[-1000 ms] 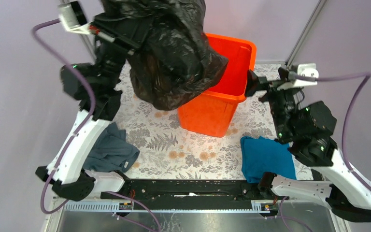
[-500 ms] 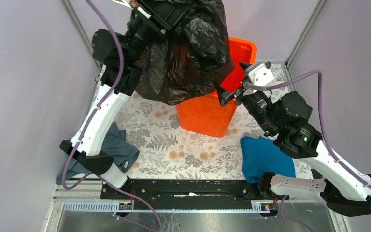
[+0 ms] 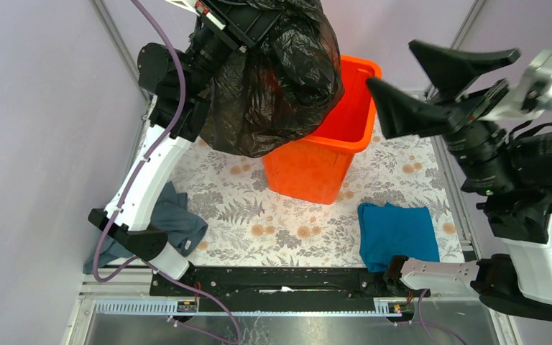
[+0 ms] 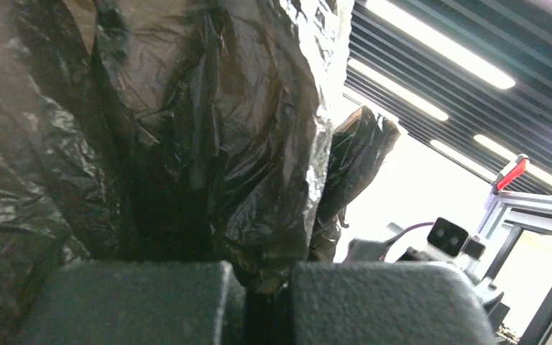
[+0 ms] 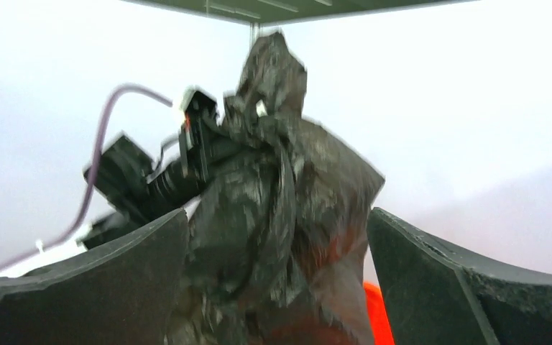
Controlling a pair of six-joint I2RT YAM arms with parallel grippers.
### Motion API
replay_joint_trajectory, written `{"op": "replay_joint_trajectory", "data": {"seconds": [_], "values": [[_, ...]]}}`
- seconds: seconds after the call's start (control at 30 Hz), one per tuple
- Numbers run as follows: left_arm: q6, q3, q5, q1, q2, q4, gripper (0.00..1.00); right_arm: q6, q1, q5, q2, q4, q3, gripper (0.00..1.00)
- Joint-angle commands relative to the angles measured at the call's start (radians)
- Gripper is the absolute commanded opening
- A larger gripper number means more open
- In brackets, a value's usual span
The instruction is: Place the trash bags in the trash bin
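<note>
The left hand (image 4: 255,287) clamps the black trash bag (image 3: 273,79) high over the left rim of the orange bin (image 3: 316,165); the bag droops partly outside it. The right hand (image 3: 390,63) gapes wide, empty, beside the bin. A grey-blue cloth (image 3: 176,219) and a teal cloth (image 3: 395,230) lie on the tabletop (image 3: 259,215).

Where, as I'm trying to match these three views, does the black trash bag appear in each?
Top external: the trash bag is at upper centre, hanging over the left side of the trash bin.
Left wrist: it fills the left and centre, pinched by the left gripper.
Right wrist: it is in the centre, blurred.
Shared landmark: the orange trash bin, a sliver at the bottom of the right wrist view; it is absent from the left wrist view.
</note>
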Motion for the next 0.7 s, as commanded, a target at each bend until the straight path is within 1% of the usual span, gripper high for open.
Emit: {"op": "replay_joint_trajectory", "data": {"seconds": [0.0,0.13,0.2,0.3,0.4,0.53,0.67], "values": [[-0.001,0.004,0.03,0.0,-0.006,0.018,0.0,0.035,0.003,0.005,0.183,-0.054,0.188,1.0],[0.011,-0.005,0.025,0.0,-0.019,-0.004,0.0,-0.026,0.003,0.012,0.362,-0.161,0.417,1.0],[0.015,-0.013,0.023,0.0,-0.029,-0.016,0.0,-0.041,0.003,0.017,0.425,-0.187,0.484,1.0],[0.016,-0.023,0.021,0.0,-0.034,-0.022,0.0,-0.068,0.003,0.02,0.477,-0.158,0.486,1.0],[0.019,-0.019,0.025,0.0,-0.034,-0.038,0.0,-0.08,0.003,0.034,0.52,-0.164,0.496,1.0],[0.019,-0.022,0.041,0.0,-0.043,-0.041,0.0,-0.145,0.003,0.163,0.522,-0.064,0.414,1.0],[0.012,-0.025,0.06,0.0,-0.052,-0.043,0.0,-0.215,0.004,0.231,0.517,0.041,0.341,1.0]]}}
